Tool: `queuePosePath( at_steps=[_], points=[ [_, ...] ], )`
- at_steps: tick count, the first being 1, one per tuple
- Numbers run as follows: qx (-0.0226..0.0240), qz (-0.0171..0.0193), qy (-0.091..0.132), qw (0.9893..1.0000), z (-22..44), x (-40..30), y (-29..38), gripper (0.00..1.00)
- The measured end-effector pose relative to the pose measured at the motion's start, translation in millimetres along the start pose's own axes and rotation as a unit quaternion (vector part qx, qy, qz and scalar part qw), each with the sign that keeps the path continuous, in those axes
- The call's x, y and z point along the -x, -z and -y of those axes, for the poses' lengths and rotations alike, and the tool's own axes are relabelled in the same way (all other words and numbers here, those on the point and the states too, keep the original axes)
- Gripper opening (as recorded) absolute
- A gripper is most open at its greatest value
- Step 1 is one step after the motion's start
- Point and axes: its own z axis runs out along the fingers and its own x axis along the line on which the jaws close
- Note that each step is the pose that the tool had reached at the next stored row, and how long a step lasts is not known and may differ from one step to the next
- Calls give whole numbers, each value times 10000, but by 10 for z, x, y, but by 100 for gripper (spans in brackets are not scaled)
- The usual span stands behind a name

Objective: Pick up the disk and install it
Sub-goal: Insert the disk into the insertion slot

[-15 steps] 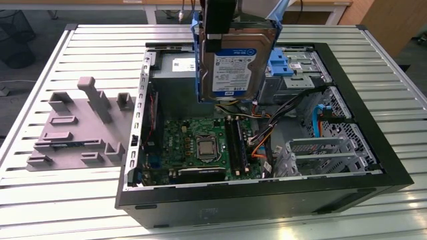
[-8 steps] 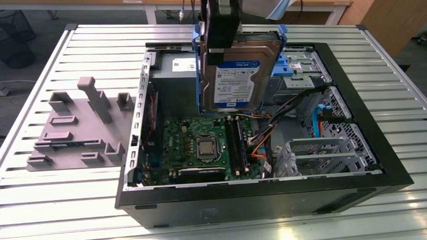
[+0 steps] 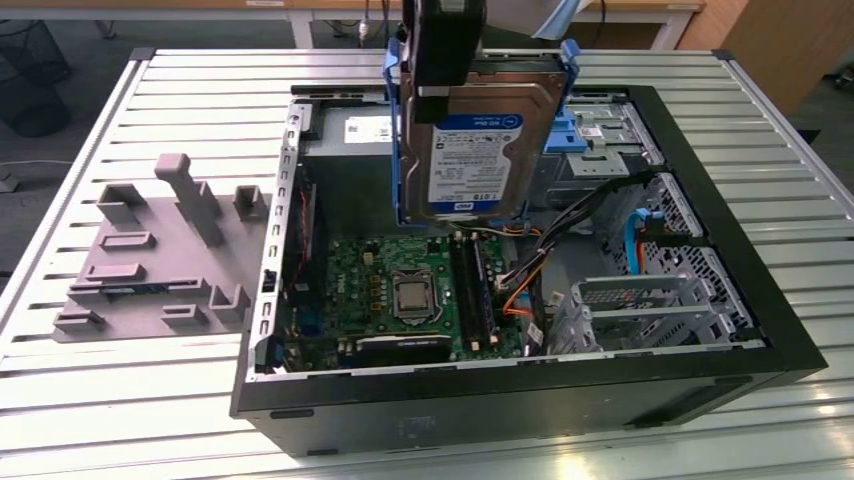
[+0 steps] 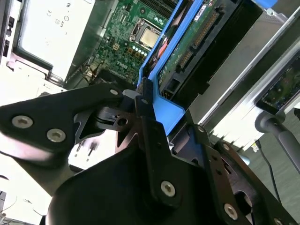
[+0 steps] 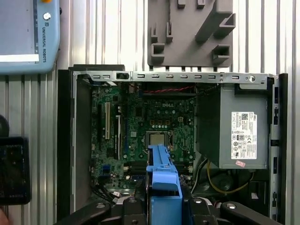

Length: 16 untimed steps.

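We log: disk (image 3: 478, 165) clamped by end effector (image 3: 443, 70), hanging beneath it, long axis vertical, over computer case (image 3: 534, 405).

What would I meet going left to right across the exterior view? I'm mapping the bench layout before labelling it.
Grey moulded fixture plate → the disk, held up over the open computer case → metal drive cage. The motherboard overlaps the disk's span, so it is left out.
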Motion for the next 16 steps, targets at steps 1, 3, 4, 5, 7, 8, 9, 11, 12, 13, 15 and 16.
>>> queuePosePath(
  at_steps=[1, 3, 4, 5, 7, 8, 9, 11, 12, 13, 15, 16],
  points=[
    [0, 0, 0, 10000, 0, -14, 0, 36],
    [-1, 1, 0, 10000, 0, -74, -1, 36],
    [0, 0, 0, 10000, 1, -111, 0, 36],
    [-1, 0, -1, 10000, 1, -149, -2, 36],
    [-1, 0, -1, 10000, 3, -218, -4, 36],
    [0, -1, -1, 10000, 10, -243, -4, 36],
    [0, -2, -1, 10000, 26, -262, -5, 36],
    [-1, -1, -1, 10000, 88, -287, -6, 36],
    [-1, -1, 0, 10000, 124, -297, -6, 36],
    [-1, -1, -1, 10000, 168, -304, -7, 36],
    [-1, -1, 0, 10000, 261, -314, -7, 36],
    [-1, -2, 0, 10000, 306, -316, -8, 36]
  ],
)
